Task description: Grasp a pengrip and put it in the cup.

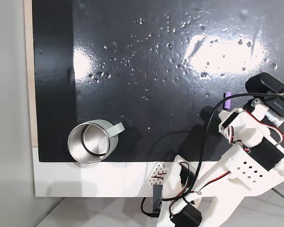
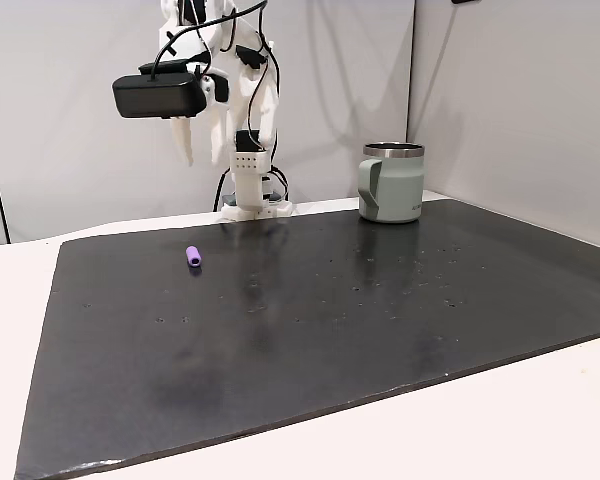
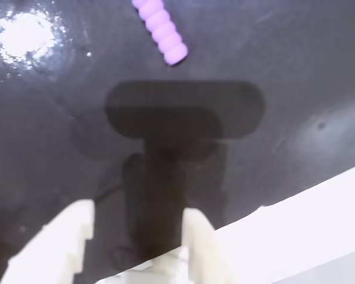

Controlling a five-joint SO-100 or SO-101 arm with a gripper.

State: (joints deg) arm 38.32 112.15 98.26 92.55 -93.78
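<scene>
The pengrip (image 1: 227, 99) lies on its side on the black mat (image 1: 146, 61), near the mat's right edge in a fixed view looking down. In the other fixed view it (image 2: 194, 256) sits toward the mat's (image 2: 310, 340) left rear part, its long axis running roughly front to back. The wrist view shows it (image 3: 160, 28) at the top of the picture, purple and ribbed, lying at a slant, with nothing touching it.

The cup (image 1: 90, 142) stands upright near the mat's lower left corner in the downward view, its pale handle (image 1: 115, 128) pointing up and to the right, its steel inside shining. From the side it (image 2: 391, 182) stands at the mat's rear right, handle turned toward the left of that picture. Cup and pengrip are well apart, at opposite sides of the mat.

The arm (image 1: 241, 161) rises from its white base (image 2: 252, 190) at the mat's edge. The gripper (image 2: 187, 140) hangs in the air above the mat, clear of it, behind and above the pengrip in the side view. A black camera block (image 2: 158, 96) sits just over it. In the wrist view the two pale fingers (image 3: 77, 231) stand apart with bare mat between them (image 3: 136, 236), holding nothing; the pengrip lies ahead of them, beyond the dark shadow (image 3: 183, 112) that the camera block and gripper cast on the mat. The white table (image 3: 319, 225) shows at the lower right of that view, past the mat's edge.
</scene>
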